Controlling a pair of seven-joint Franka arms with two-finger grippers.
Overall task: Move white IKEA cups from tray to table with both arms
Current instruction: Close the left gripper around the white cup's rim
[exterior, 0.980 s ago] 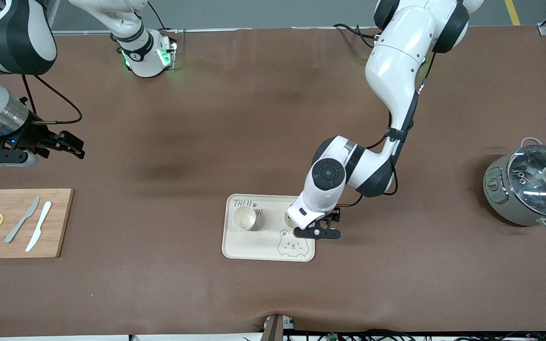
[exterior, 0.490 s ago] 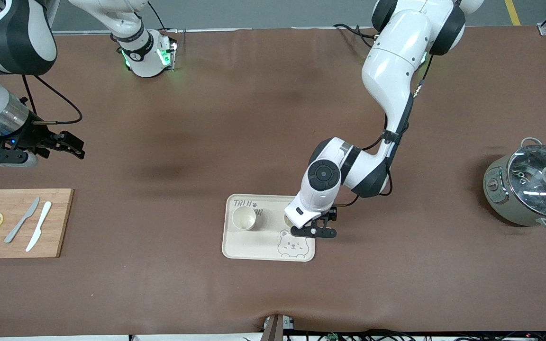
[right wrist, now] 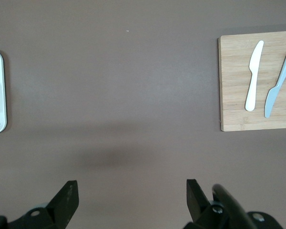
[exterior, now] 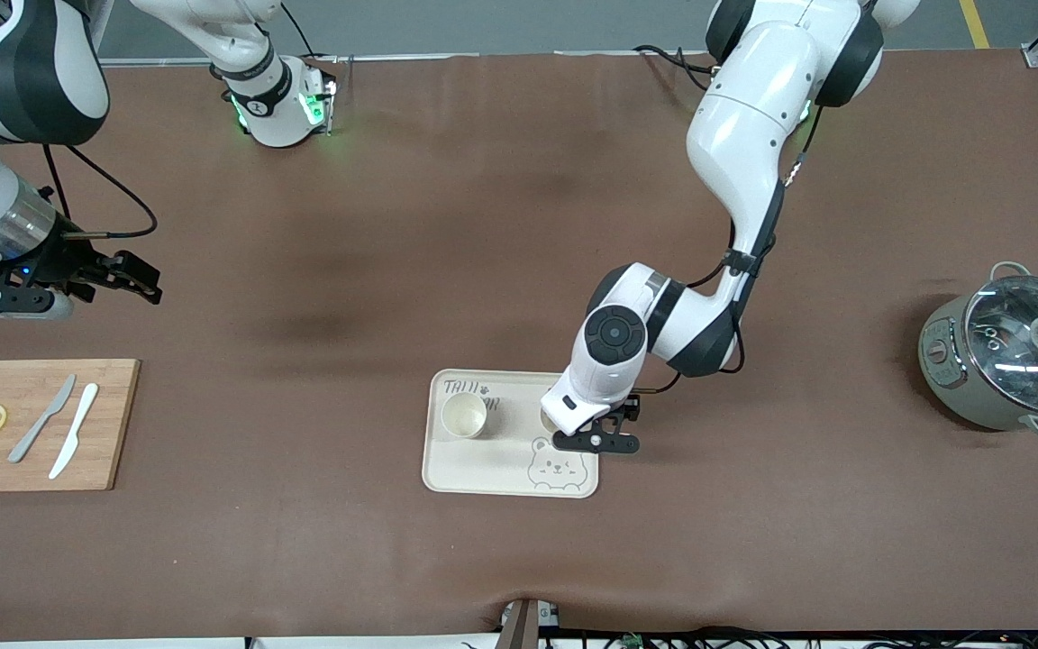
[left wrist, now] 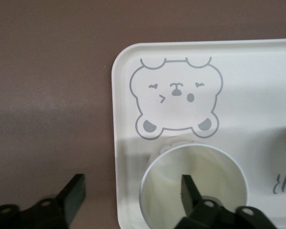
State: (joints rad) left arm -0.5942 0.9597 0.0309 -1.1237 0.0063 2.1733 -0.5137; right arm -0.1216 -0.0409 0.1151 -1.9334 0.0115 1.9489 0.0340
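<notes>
A cream bear tray [exterior: 492, 469] holds two white IKEA cups. One cup [exterior: 464, 416] stands upright and free at the tray's corner nearest the right arm's end. The other cup [left wrist: 209, 181] stands by the bear drawing and is mostly hidden under the left wrist in the front view. My left gripper [exterior: 596, 442] is open astride that cup's wall [left wrist: 131, 188]: one finger [left wrist: 187, 190] is inside the cup, the other [left wrist: 76, 191] is outside, past the tray's edge [left wrist: 115, 143]. My right gripper [exterior: 148, 281] waits open over bare table [right wrist: 131, 191].
A bamboo cutting board [exterior: 32, 424] with two knives and two lemon slices lies toward the right arm's end, also in the right wrist view [right wrist: 238, 81]. A grey pot with a glass lid [exterior: 1006, 356] stands toward the left arm's end.
The left hand has shifted slightly over the tray toward the right arm's end and settled lower at the cup. The right arm has not moved.
</notes>
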